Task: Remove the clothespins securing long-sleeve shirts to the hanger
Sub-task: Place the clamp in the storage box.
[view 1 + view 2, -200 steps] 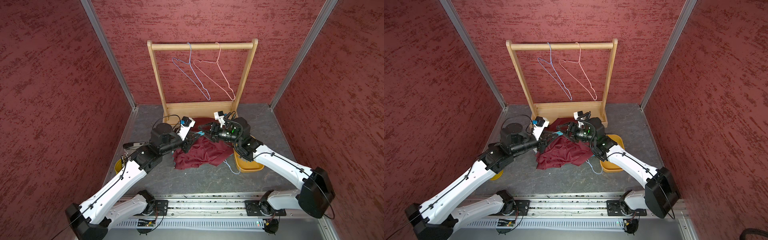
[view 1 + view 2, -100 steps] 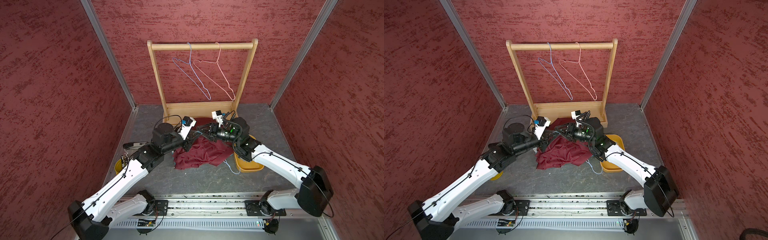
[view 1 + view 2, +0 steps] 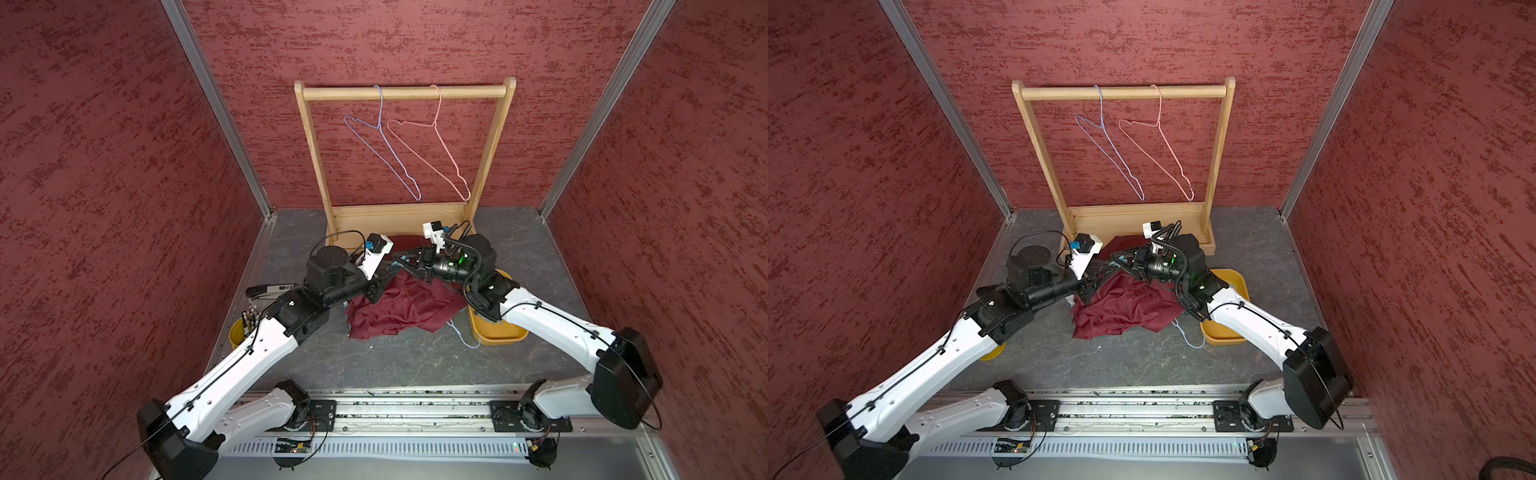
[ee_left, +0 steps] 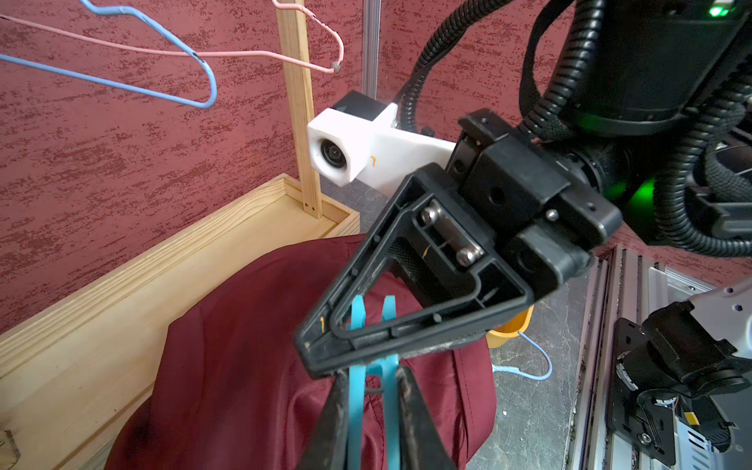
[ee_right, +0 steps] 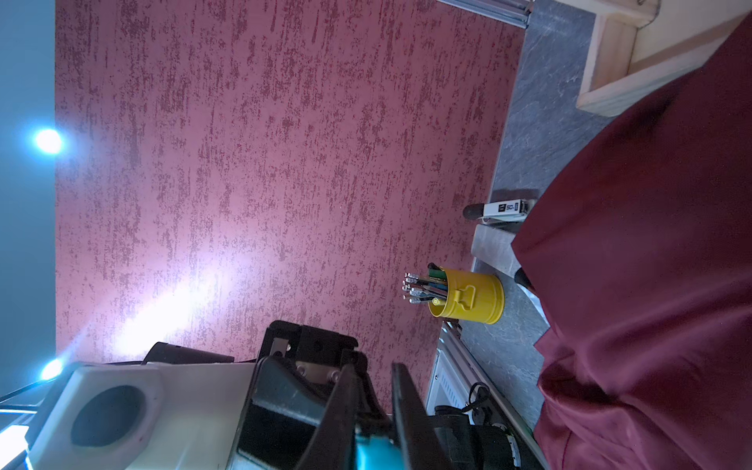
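Left wrist: left hand, right hand both pinch one clothespin above one shirt

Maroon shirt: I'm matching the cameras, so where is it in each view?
Top view: maroon shirt, centre of picture.
Top view: maroon shirt, centre of picture.
Left wrist: maroon shirt, behind the teal clothespin.
Right wrist: maroon shirt, near the yellow pencil cup.
Shared landmark: wooden rack base, just beyond the shirt.
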Controlling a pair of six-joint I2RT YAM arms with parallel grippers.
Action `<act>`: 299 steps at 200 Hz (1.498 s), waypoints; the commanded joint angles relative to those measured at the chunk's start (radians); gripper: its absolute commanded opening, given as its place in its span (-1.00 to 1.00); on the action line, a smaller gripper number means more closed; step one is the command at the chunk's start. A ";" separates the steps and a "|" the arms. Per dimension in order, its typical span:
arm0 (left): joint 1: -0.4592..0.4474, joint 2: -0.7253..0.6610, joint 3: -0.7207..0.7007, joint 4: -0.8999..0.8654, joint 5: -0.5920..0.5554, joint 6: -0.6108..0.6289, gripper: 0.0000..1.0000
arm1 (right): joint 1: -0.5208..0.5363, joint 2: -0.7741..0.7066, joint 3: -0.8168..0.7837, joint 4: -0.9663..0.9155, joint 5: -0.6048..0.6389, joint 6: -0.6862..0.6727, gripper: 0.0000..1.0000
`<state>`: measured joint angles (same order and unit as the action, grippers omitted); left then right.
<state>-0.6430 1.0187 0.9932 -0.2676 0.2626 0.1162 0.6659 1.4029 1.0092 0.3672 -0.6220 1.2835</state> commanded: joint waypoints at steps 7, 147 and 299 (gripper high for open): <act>0.007 0.018 -0.010 0.040 -0.015 0.005 -0.51 | 0.012 0.007 0.034 0.018 -0.010 -0.004 -0.87; 0.028 -0.058 0.066 -0.164 -0.073 -0.077 0.99 | -0.108 -0.028 -0.008 -0.100 0.089 -0.072 -0.96; -0.424 0.478 0.436 -0.584 -0.484 -0.359 0.99 | -0.601 -0.475 -0.444 -0.647 0.363 -0.292 -0.85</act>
<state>-1.0100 1.4654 1.3884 -0.7757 -0.1165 -0.2398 0.0746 0.9386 0.5945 -0.2508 -0.3481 1.0027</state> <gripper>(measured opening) 0.996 0.164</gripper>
